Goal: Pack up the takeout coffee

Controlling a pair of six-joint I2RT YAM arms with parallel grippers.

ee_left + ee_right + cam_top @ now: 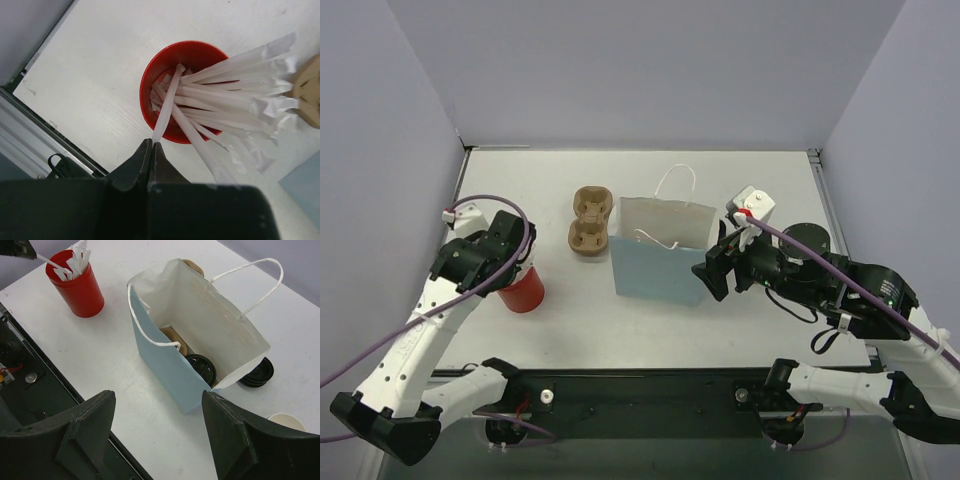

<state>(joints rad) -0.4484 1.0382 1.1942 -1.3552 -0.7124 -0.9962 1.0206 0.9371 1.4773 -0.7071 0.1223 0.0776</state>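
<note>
A red cup (pixel 165 75) stuffed with white paper-wrapped straws (pixel 220 82) stands at the table's left (pixel 523 290). My left gripper (pixel 152 145) is shut on the end of one straw (pixel 165 112) that leans out of the cup's rim. The light blue bag (pixel 170 365) stands open mid-table (pixel 660 262). Inside it a black-lidded brown cup (pixel 201 368) lies at the bottom. My right gripper (pixel 157 405) hovers open above the bag's near side, off the bag's right edge (pixel 712 272), with nothing between its fingers.
The tan two-hole pulp tray (pixel 590 222) lies left of the bag. A stack of black lids (pixel 258 373) sits behind the bag's right end, and a white cup's rim (pixel 285 421) shows near it. The table's near edge drops to a black rail (pixel 640 385).
</note>
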